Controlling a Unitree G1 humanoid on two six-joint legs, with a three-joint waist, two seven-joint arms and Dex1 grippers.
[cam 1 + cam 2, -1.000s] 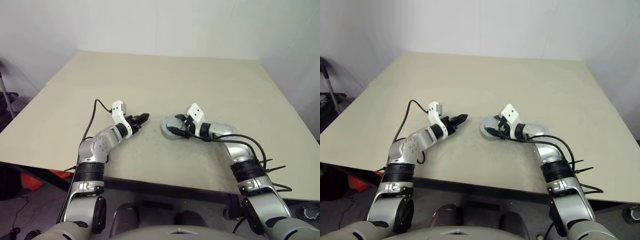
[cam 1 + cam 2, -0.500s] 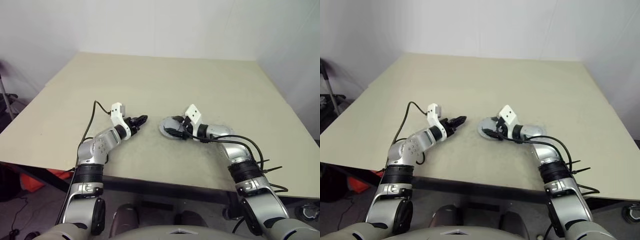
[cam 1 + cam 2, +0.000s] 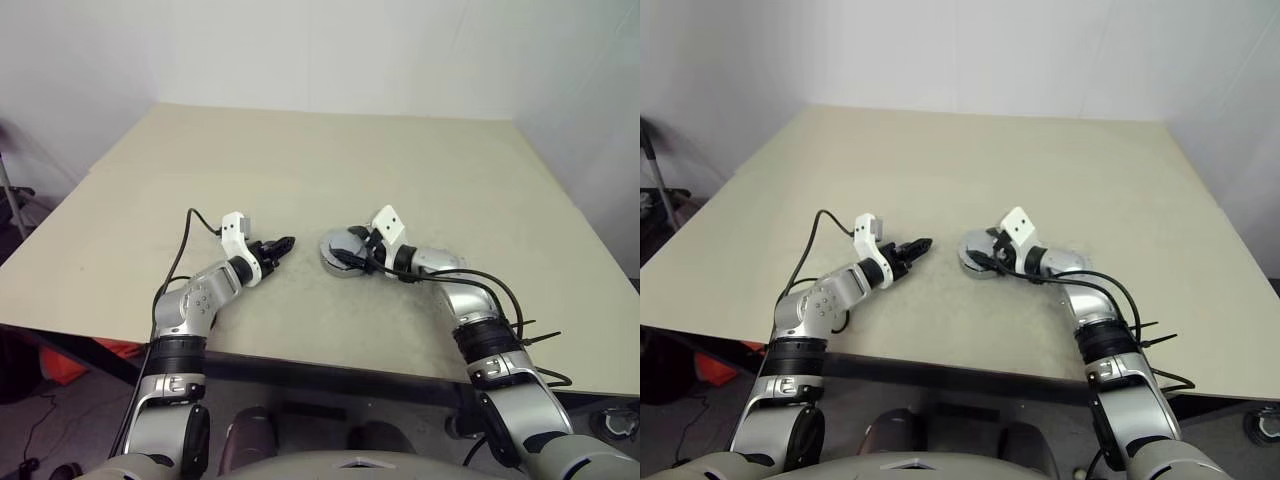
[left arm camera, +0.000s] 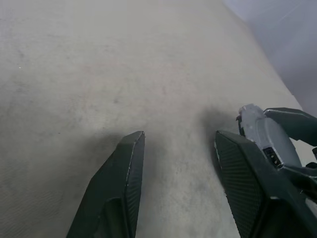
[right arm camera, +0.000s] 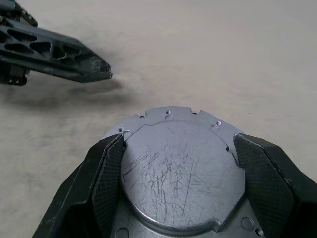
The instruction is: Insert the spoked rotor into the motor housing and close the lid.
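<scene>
The lid [image 5: 181, 171] sits flat between our right gripper [image 5: 181, 183] fingers, clamped at both edges; our left gripper [image 4: 178, 163] hovers beside it, parted, holding nothing.

Lid [image 5: 181, 171] near edge cut off by frame bottom; its sides hidden behind right gripper [image 5: 183, 173] fingers [image 5: 106, 178]. Parts beneath lid hidden.

The motor housing [image 5: 181, 168] is a round grey metal disc with a scratched, flat raised face, small holes and notches along its rim. It sits between two black fingers [image 5: 106, 173], one on each side of its edge, over the beige table [image 3: 300, 160].
</scene>
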